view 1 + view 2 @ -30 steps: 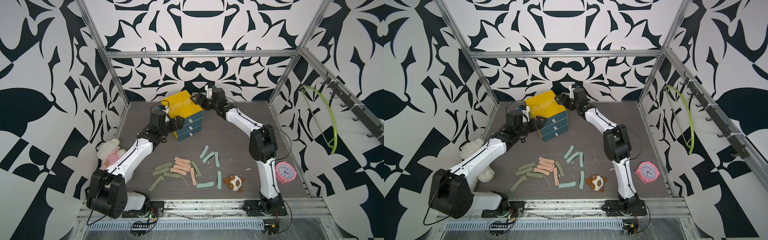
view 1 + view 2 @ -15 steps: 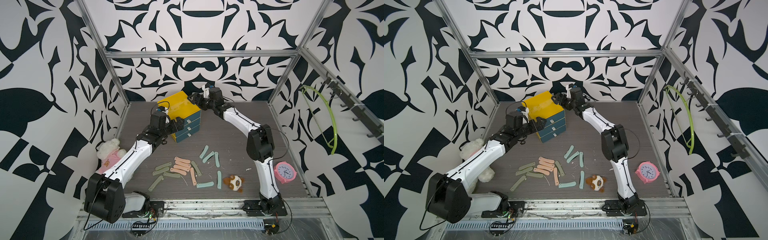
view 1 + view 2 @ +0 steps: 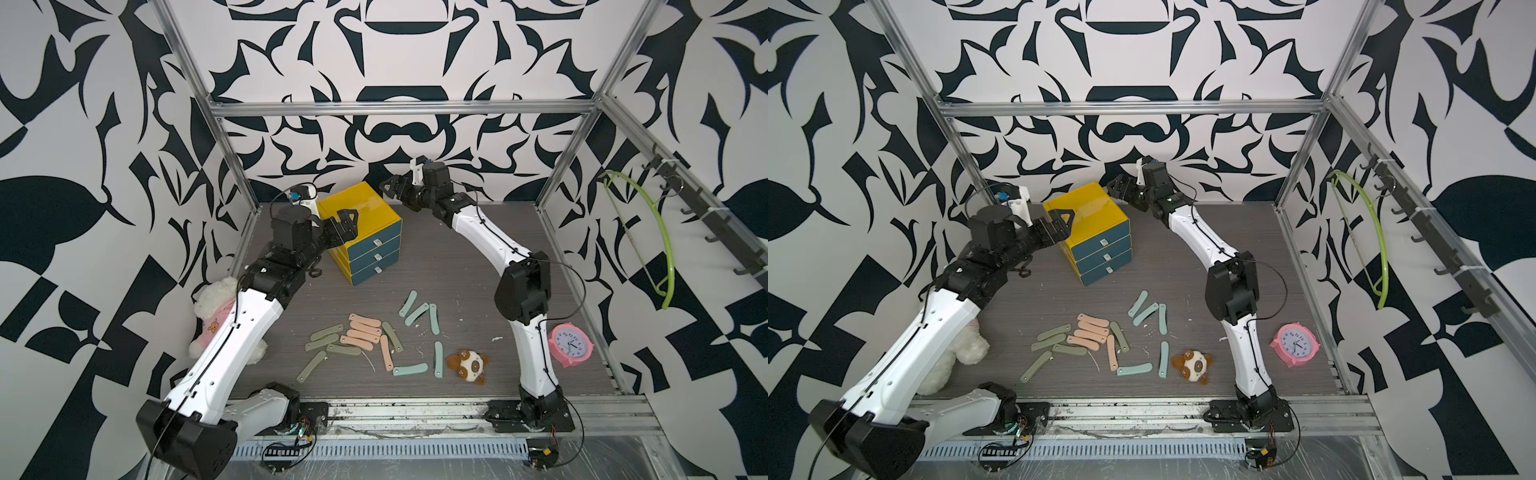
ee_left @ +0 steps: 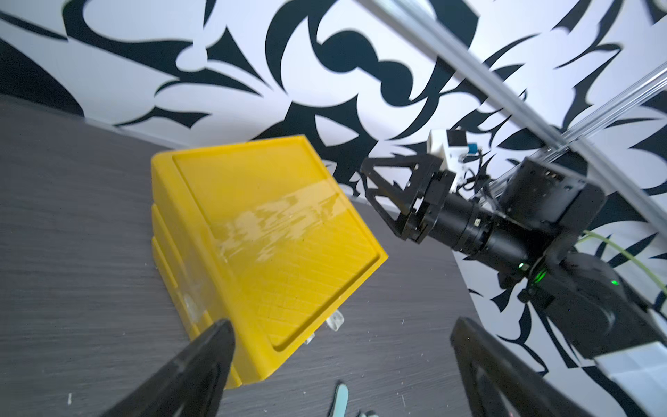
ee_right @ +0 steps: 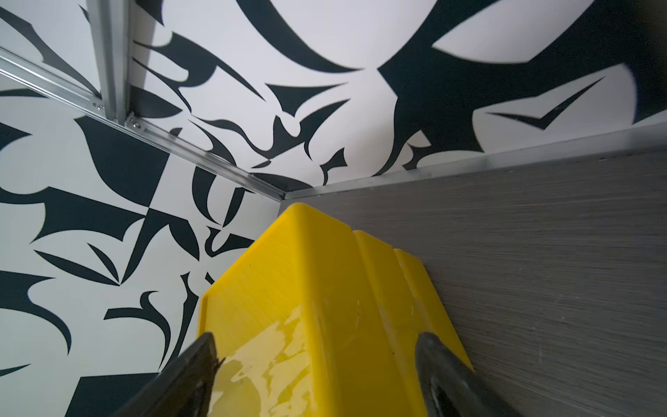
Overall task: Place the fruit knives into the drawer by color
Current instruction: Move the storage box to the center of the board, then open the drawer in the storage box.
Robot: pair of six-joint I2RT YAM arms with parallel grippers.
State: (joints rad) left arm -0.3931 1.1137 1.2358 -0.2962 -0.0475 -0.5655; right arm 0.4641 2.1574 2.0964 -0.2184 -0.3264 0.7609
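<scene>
Cabinet [image 3: 359,208] sits at the back of the worktop [image 3: 457,270], turned at an angle. Left claw [image 3: 348,220] is wide open and empty at the cabinet's left top edge; contact unclear. Right claw [image 3: 390,192] is also open and empty, just off the back right corner.

All three drawers [image 3: 377,257] are shut, so their contents can't be seen. Knives [image 3: 365,332] all lie on the worktop in front, well apart from the cabinet. Olive ones [image 3: 324,333] are on the left, peach in the middle, teal [image 3: 417,313] on the right, some touching. Plush [image 3: 467,365] and clock [image 3: 571,343] sit off to the right, not your concern.

Looks like you're setting up to open a drawer, so the task has barely begun. Back the left claw away from the cabinet. Bring the right claw round to the front and pinch one pull tab [image 3: 377,242] squarely. Pull straight along the drawer's line. The tabs are small, and a skewed grip will likely slip or twist the cabinet. Open the drawer far enough to drop knives in, one colour per drawer.
</scene>
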